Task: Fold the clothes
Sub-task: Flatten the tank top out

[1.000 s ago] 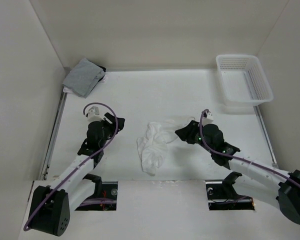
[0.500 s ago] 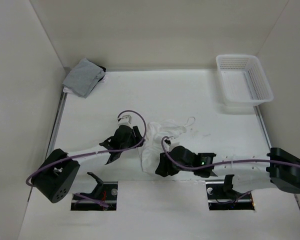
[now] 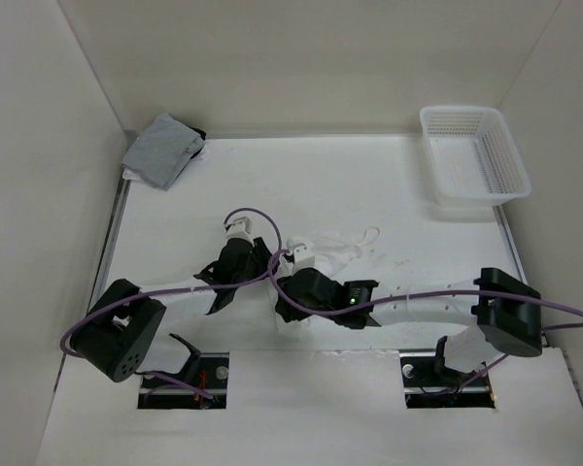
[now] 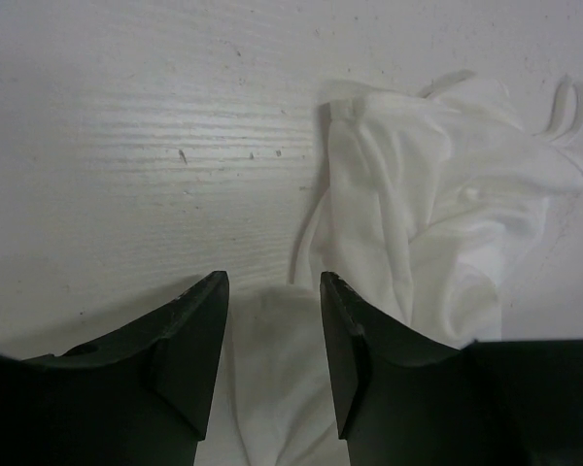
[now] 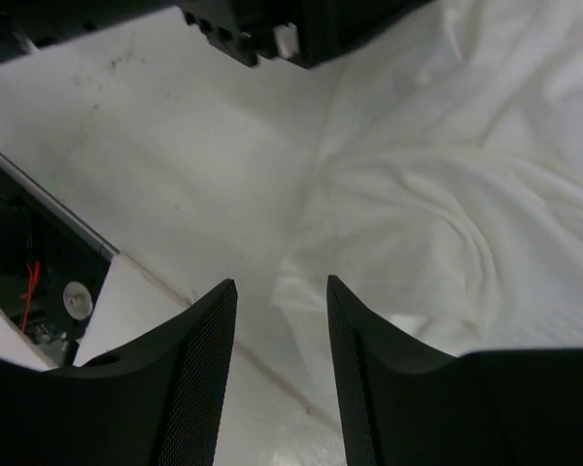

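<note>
The thin white soft-cloth camisole (image 4: pixel 418 204) looks matt and finely knit, rumpled into soft creases. The white table top (image 4: pixel 126 146) under it shows a painted wood grain in fine lines, matt, with small dark flecks.

The left gripper (image 4: pixel 272 291) has fingers (image 4: pixel 189 340) of smooth matt black plastic. On the right gripper (image 5: pixel 282 291) the black fingers (image 5: pixel 199 388) are finely stippled.

In the top view, at two o'clock, the white rectangular basket (image 3: pixel 476 155) is latticed plastic with a slight sheen. At ten o'clock the folded grey garment (image 3: pixel 162 149) is matt, heathered knit. The purple cable (image 3: pixel 248 211) looks smooth and faintly glossy.
</note>
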You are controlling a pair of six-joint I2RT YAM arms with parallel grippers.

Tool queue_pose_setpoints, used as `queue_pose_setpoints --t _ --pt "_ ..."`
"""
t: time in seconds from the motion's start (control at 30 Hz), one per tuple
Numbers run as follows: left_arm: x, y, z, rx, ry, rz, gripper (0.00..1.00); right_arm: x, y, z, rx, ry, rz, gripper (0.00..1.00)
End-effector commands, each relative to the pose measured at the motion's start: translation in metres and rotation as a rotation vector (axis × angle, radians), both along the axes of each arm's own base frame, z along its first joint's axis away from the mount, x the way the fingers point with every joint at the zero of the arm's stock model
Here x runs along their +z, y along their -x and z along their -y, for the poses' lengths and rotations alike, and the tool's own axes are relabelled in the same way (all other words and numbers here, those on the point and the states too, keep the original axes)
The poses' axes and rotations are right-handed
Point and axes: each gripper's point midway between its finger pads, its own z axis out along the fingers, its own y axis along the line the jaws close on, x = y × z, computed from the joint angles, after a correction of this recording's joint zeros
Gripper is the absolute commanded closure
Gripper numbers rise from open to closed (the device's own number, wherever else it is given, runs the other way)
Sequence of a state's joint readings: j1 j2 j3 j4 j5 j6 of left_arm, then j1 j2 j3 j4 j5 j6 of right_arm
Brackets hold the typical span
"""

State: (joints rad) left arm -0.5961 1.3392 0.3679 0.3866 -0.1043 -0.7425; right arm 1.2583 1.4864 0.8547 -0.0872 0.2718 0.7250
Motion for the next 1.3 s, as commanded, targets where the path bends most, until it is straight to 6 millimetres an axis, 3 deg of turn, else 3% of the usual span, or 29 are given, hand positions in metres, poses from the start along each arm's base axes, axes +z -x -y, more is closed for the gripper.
queue_pose_setpoints --t 0.0,0.2,0.33,0.53,0.73,0.87,0.97,1.07,1.17,1.27 --pt "0.016 -0.015 0.003 0.017 0.079 0.051 0.59 -0.002 -0.01 -0.016 0.05 0.081 0.065 0.54" --pt "0.012 -0.02 -0.027 0.125 0.114 0.032 0.58 -0.02 -0.019 -0.008 0.013 0.198 0.072 0.56" --pt "0.011 -0.02 -0.042 0.166 0.13 0.03 0.58 -0.026 -0.015 -0.002 0.01 0.255 0.073 0.59" --pt "0.004 -0.019 -0.046 0.169 0.127 0.013 0.58 -0.038 -0.005 -0.001 0.026 0.265 0.03 0.59" --pt "0.001 -0.018 -0.044 0.162 0.135 0.009 0.58 -0.036 0.005 -0.011 0.059 0.254 0.021 0.59" --pt "0.003 -0.017 -0.043 0.161 0.14 0.012 0.58 -0.048 0.009 -0.011 0.07 0.274 -0.002 0.67" --pt "0.003 -0.016 -0.045 0.164 0.142 0.014 0.58 -0.051 0.009 -0.013 0.069 0.273 -0.004 0.82" --pt "0.003 -0.015 -0.045 0.164 0.141 0.013 0.58 -0.034 0.004 -0.008 0.029 0.233 0.024 0.89" --pt "0.004 -0.014 -0.041 0.149 0.145 0.013 0.58 0.003 -0.006 0.004 -0.027 0.144 0.097 0.91" --pt "0.008 -0.013 -0.033 0.122 0.151 0.017 0.57 0.037 -0.01 0.027 -0.084 0.049 0.146 0.93"
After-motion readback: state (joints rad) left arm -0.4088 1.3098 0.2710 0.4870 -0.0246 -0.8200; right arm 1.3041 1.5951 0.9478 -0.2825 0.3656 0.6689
